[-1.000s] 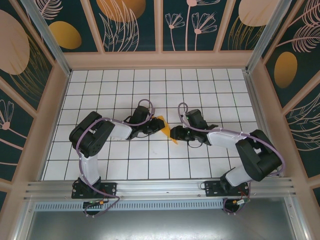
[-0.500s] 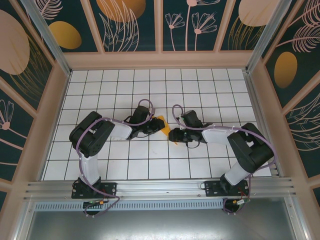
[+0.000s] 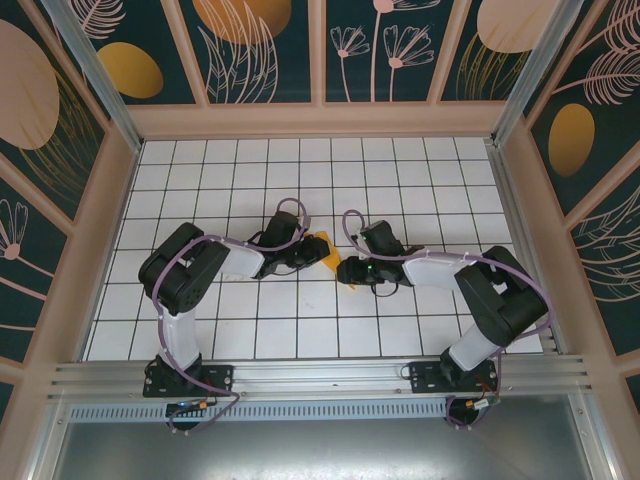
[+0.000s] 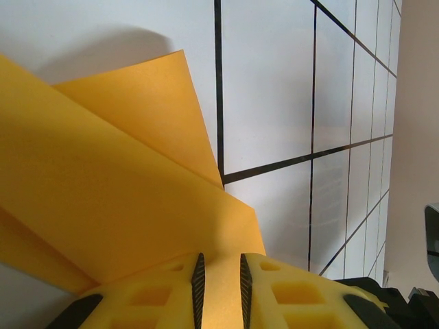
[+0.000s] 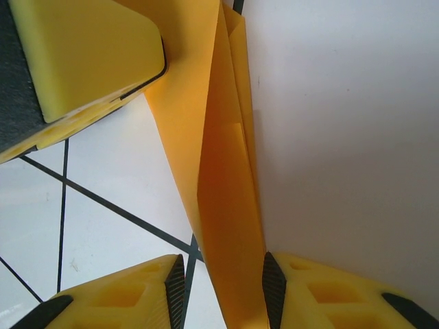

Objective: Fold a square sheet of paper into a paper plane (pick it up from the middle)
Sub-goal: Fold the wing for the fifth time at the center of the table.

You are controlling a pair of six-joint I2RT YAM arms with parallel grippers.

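Observation:
The orange-yellow square sheet of paper (image 3: pixel 326 254) is folded into several layers and sits mid-table between my two grippers. My left gripper (image 3: pixel 311 251) is at its upper end. In the left wrist view the jaws (image 4: pixel 219 259) are part open over the paper (image 4: pixel 123 185), whose flaps fan out over the tiles. My right gripper (image 3: pixel 349 270) is at the lower, narrow end. In the right wrist view the folded strip (image 5: pixel 230 199) runs between its open jaws (image 5: pixel 223 266), against the right pad and clear of the left one. A left finger (image 5: pixel 82 55) shows at the top left.
The white grid-tiled table (image 3: pixel 400 180) is bounded by low beige walls (image 3: pixel 320 120) at the back and sides. The metal rail (image 3: pixel 320 375) with both arm bases runs along the near edge. Both elbows are bent outward, to the left and right of the paper.
Over the first half second my right arm swung its elbow in and slid the gripper a little left, closer along the paper. Nothing has moved since; the left arm stayed put.

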